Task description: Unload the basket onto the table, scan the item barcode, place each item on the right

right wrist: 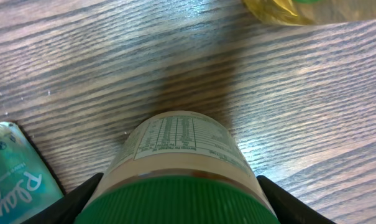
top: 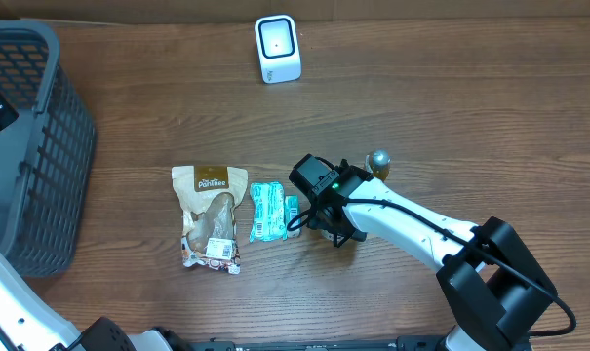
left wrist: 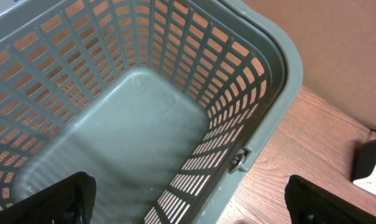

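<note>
A jar with a ribbed green lid and a white nutrition label fills the bottom of the right wrist view. My right gripper has one black finger pressed against each side of it, low down. From overhead the right gripper covers the jar at the table's middle. The white barcode scanner stands at the far edge, well away from the jar. My left gripper hangs wide open over the grey basket, holding nothing.
A brown snack pouch and a teal packet lie just left of the right gripper. A gold-coloured item sits behind it. The grey basket fills the table's left end. The scanner shows at the left wrist view's right edge.
</note>
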### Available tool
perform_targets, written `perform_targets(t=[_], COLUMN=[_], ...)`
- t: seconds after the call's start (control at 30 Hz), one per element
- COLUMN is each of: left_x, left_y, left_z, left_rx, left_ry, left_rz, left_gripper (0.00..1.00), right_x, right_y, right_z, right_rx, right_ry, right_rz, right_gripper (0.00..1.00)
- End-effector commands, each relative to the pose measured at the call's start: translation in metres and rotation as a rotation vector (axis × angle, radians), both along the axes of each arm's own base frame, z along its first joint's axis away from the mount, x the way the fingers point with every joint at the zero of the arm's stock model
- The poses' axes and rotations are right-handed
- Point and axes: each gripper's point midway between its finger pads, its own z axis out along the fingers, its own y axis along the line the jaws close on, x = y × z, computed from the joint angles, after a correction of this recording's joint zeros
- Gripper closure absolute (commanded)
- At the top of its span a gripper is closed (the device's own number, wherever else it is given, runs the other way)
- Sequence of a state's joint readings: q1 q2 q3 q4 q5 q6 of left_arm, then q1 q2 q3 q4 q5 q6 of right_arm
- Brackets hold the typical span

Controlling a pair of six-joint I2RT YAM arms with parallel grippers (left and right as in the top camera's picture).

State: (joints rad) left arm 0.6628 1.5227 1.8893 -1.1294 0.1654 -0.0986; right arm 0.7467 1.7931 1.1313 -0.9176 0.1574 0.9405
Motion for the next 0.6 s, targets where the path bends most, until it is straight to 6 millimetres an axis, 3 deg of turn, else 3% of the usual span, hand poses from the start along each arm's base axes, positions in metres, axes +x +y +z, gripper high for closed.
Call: perform_targets(t=[0.0, 0.13, 0.23, 0.27, 0.33, 0.37, 0.43, 0.57], left_x=[0.0026, 0.0026, 0.0026, 0.0025, 0.0025, 0.0026, 0.0026, 0.0026], left_y=[-0.0015, -0.0015, -0.0015, -0.0015, -0.0015, -0.0015, -0.0015, -0.0015], left_z=[-0.0029, -0.0029, -0.0029, -0.0030, -0.0030, -0.0029, -0.0029, -0.0029], left_rx=[-0.014, -0.014, -0.014, -0.015, -0.015, -0.014, -0.014, -0.014], left_ry=[-0.002, -0.002, -0.002, -0.001, -0.001, -0.002, -0.002, -0.002], left_rz=[-0.006, -0.006, -0.006, -0.006, -0.006, -0.006, -0.006, -0.006], left_gripper=[0.00, 0.00, 0.00, 0.00, 0.00, 0.00, 0.00, 0.00], right_x=[0.0059, 0.0056, 0.0053, 0.0049, 0.0048, 0.0050, 0.0058, 0.0016], right_y=[0.0033, 0.0083, 0.0090, 0.0093, 0.0091, 0.0092, 0.0098, 0.0048], right_z=[0.0043, 0.0061, 0.0061, 0.0060, 0.0059, 0.0059, 0.0060, 0.0056], right_rx=[-0.010, -0.003, -0.009, -0.011, -0.017, -0.018, -0.013, 0.005], right_ry=[-0.008, 0.006, 0.012, 0.015, 0.018, 0.017, 0.012, 0.016], right_rz=[0.123, 0.249, 0.326, 0.356, 0.397, 0.404, 0.380, 0.099], right_gripper=[0.34, 0.44, 0.44, 0.40, 0.09, 0.00, 0.00, 0.00])
